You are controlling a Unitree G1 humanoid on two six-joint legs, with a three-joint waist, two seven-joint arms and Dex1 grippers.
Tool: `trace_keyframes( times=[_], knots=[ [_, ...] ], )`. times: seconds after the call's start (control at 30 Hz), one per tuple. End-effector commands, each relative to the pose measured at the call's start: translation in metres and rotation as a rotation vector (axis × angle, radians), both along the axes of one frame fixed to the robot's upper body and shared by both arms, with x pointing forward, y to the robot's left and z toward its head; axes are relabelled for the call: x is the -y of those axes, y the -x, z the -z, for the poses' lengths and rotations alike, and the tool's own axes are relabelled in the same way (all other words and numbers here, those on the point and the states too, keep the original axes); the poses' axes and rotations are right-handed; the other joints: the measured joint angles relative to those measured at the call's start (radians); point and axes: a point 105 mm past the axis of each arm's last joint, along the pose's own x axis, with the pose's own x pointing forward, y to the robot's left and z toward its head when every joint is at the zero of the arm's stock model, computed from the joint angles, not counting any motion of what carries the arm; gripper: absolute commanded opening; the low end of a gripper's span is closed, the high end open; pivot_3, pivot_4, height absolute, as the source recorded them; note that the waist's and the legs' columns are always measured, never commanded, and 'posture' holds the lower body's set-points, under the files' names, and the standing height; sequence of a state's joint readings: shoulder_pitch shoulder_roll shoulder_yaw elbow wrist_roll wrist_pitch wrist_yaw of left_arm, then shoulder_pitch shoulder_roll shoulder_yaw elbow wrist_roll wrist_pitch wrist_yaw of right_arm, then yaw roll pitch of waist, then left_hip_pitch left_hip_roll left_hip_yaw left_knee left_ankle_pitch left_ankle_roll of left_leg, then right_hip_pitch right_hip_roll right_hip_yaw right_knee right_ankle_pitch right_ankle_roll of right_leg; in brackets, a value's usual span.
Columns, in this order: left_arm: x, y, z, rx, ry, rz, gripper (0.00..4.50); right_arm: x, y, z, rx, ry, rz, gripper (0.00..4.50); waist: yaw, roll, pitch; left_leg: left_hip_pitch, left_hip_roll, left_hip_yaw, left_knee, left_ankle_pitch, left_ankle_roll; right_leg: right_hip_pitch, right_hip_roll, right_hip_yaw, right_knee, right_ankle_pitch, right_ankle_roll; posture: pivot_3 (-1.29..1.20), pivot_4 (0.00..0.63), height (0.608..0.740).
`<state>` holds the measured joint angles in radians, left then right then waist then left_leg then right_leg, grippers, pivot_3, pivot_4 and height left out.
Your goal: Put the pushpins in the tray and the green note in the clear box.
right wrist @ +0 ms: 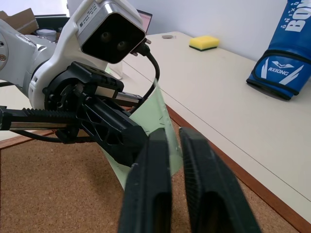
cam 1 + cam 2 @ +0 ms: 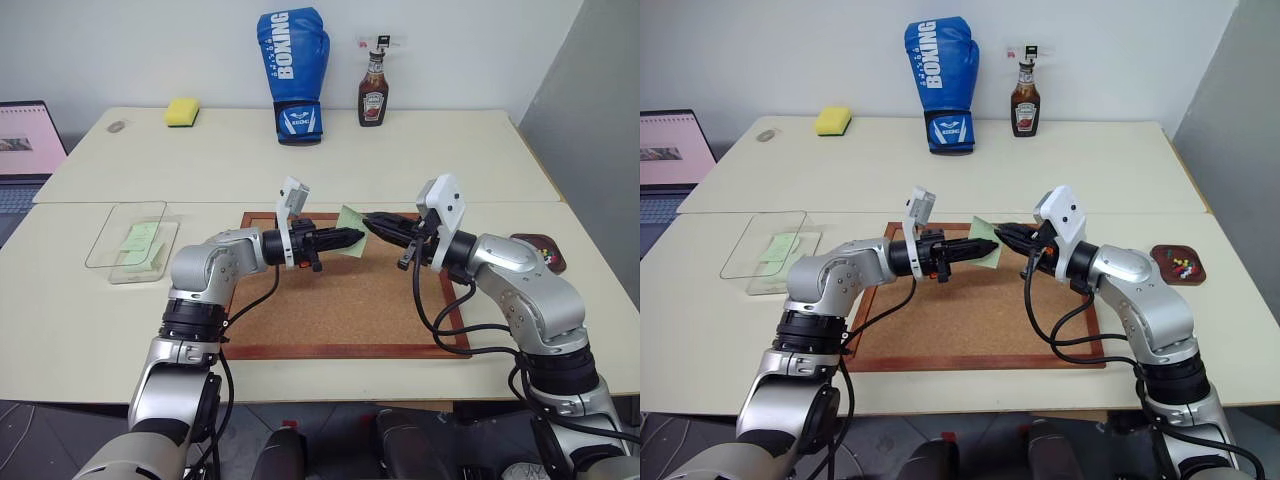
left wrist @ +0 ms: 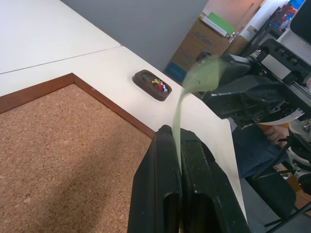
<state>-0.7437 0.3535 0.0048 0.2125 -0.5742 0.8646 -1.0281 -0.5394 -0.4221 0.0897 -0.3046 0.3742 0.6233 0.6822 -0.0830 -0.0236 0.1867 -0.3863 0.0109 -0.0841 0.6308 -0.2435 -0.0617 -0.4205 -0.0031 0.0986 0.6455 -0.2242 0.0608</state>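
Above the wood-framed corkboard (image 2: 340, 300), the small pale-green square paper note (image 2: 351, 217) hangs in the air between the two arms. The left gripper (image 3: 181, 143) has its fingers clenched on one edge of it, while the right gripper (image 1: 176, 138) has its fingers slightly parted around the other edge, apparently letting go. Right of the corkboard, the small reddish-brown tray (image 2: 1177, 265) already carries coloured pushpins (image 2: 1181, 266), so that half looks done. Left of the corkboard sits the transparent plastic box (image 2: 130, 238) on the tabletop (image 2: 420, 150), with a greenish slip inside. Carrying the note there remains.
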Motion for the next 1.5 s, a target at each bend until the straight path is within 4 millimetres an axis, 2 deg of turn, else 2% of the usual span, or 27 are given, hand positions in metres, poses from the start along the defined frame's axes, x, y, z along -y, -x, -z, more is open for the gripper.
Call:
trace_keyframes(
  times=[0.03, 0.23, 0.33, 0.47, 0.57, 0.63, 0.73, 0.8, 0.93, 1.0, 1.07, 1.23, 1.27, 1.3, 1.5],
  knots=[
    [-0.001, 0.002, -0.013, 0.047, 0.023, 0.009, 0.00, 0.006, 0.000, -0.011, 0.038, -0.004, 0.012, 1.61, 0.000, 0.000, 0.000, 0.000, 0.000, 0.000, 0.000, 0.000, 0.000, 0.000, 0.000, 0.000, 0.000, 0.000, 0.000, 0.00, 0.150, 0.740],
    [-0.015, -0.003, -0.019, 0.063, 0.033, -0.062, 0.00, 0.010, 0.004, -0.016, 0.032, -0.013, 0.000, 2.98, 0.000, 0.000, 0.000, 0.000, 0.000, 0.000, 0.000, 0.000, 0.000, 0.000, 0.000, 0.000, 0.000, 0.000, 0.000, 0.00, 0.150, 0.740],
    [-0.032, -0.008, -0.019, 0.085, 0.008, -0.148, 0.00, 0.007, 0.011, -0.031, 0.023, -0.066, -0.042, 3.53, -0.001, 0.000, 0.000, 0.000, 0.000, 0.000, 0.000, 0.000, 0.000, 0.000, 0.000, 0.000, 0.000, 0.000, 0.000, 0.00, 0.150, 0.740],
    [-0.069, -0.022, -0.029, 0.161, -0.042, -0.364, 0.00, -0.013, 0.028, -0.056, -0.007, -0.171, -0.168, 4.34, -0.002, 0.000, 0.000, 0.000, 0.000, 0.000, 0.000, 0.000, 0.000, 0.000, 0.000, 0.000, 0.000, 0.000, 0.000, 0.00, 0.150, 0.740],
    [-0.096, -0.026, -0.033, 0.212, -0.115, -0.516, 0.00, -0.030, 0.043, -0.064, -0.012, -0.186, -0.243, 4.43, -0.003, 0.000, 0.000, 0.000, 0.001, -0.001, 0.000, 0.000, 0.000, -0.001, 0.001, 0.000, 0.001, 0.000, 0.000, 0.00, 0.150, 0.740],
    [-0.118, -0.030, -0.033, 0.253, -0.188, -0.661, 0.00, -0.040, 0.050, -0.067, -0.012, -0.188, -0.284, 4.43, -0.001, 0.000, 0.000, 0.000, 0.001, -0.002, -0.001, 0.000, 0.000, -0.001, 0.001, -0.001, 0.000, 0.000, 0.000, 0.00, 0.150, 0.740],
    [-0.182, -0.038, -0.040, 0.321, -0.309, -1.073, 0.00, -0.049, 0.054, -0.069, -0.012, -0.201, -0.315, 4.43, 0.001, 0.000, 0.000, 0.000, 0.001, -0.001, -0.001, 0.000, 0.000, -0.001, 0.000, -0.001, 0.000, 0.000, -0.001, 0.00, 0.150, 0.740],
    [-0.203, -0.036, -0.041, 0.353, -0.376, -1.206, 0.00, -0.050, 0.054, -0.069, -0.015, -0.203, -0.320, 4.43, 0.002, 0.000, 0.000, -0.001, 0.001, -0.001, 0.000, 0.000, 0.000, -0.001, 0.000, -0.001, 0.000, 0.000, 0.000, 0.00, 0.150, 0.740],
    [-0.273, -0.022, -0.045, 0.387, -0.474, -1.611, 0.00, -0.055, 0.056, -0.064, -0.019, -0.193, -0.342, 4.43, 0.005, 0.000, 0.000, -0.001, 0.001, -0.002, 0.000, 0.000, 0.000, -0.001, 0.000, -0.002, 0.000, 0.000, 0.000, 0.00, 0.150, 0.740],
    [-0.292, -0.016, -0.045, 0.384, -0.501, -1.716, 0.00, -0.056, 0.056, -0.062, -0.018, -0.182, -0.345, 4.43, 0.005, 0.000, 0.000, 0.000, 0.001, -0.002, 0.000, 0.000, 0.000, -0.001, 0.000, -0.002, 0.000, 0.000, 0.000, 0.00, 0.150, 0.740],
    [-0.297, -0.015, -0.036, 0.342, -0.500, -1.742, 0.00, -0.055, 0.054, -0.061, -0.018, -0.182, -0.340, 4.43, 0.005, 0.000, 0.000, 0.000, 0.001, -0.002, 0.000, 0.000, 0.000, -0.001, 0.000, -0.002, 0.000, 0.000, 0.000, 0.00, 0.150, 0.740],
    [-0.294, -0.024, -0.019, 0.268, -0.459, -1.716, 0.00, -0.054, 0.052, -0.061, -0.015, -0.182, -0.324, 4.43, 0.019, 0.000, 0.000, 0.000, 0.000, -0.002, 0.000, 0.000, 0.000, 0.000, -0.001, -0.002, 0.000, 0.000, 0.000, 0.00, 0.150, 0.740],
    [-0.294, -0.027, -0.015, 0.241, -0.433, -1.719, 0.20, -0.054, 0.051, -0.060, -0.012, -0.177, -0.319, 4.47, 0.020, -0.001, 0.000, 0.000, 0.000, -0.002, 0.000, 0.000, 0.000, 0.000, -0.001, -0.002, 0.000, 0.000, 0.000, 0.00, 0.150, 0.740],
    [-0.294, -0.029, -0.013, 0.224, -0.418, -1.720, 0.20, -0.053, 0.051, -0.060, -0.010, -0.175, -0.314, 4.47, 0.021, -0.001, 0.000, 0.000, 0.001, -0.002, 0.000, 0.000, 0.000, 0.000, 0.000, -0.002, 0.000, 0.000, 0.000, 0.00, 0.150, 0.740],
    [-0.294, -0.040, -0.008, 0.183, -0.389, -1.713, 1.47, -0.047, 0.047, -0.061, 0.000, -0.167, -0.265, 4.50, 0.026, -0.001, 0.000, -0.001, 0.001, -0.002, 0.000, 0.000, 0.000, 0.000, 0.000, -0.003, 0.000, 0.000, 0.000, 0.00, 0.150, 0.740]
  ],
)
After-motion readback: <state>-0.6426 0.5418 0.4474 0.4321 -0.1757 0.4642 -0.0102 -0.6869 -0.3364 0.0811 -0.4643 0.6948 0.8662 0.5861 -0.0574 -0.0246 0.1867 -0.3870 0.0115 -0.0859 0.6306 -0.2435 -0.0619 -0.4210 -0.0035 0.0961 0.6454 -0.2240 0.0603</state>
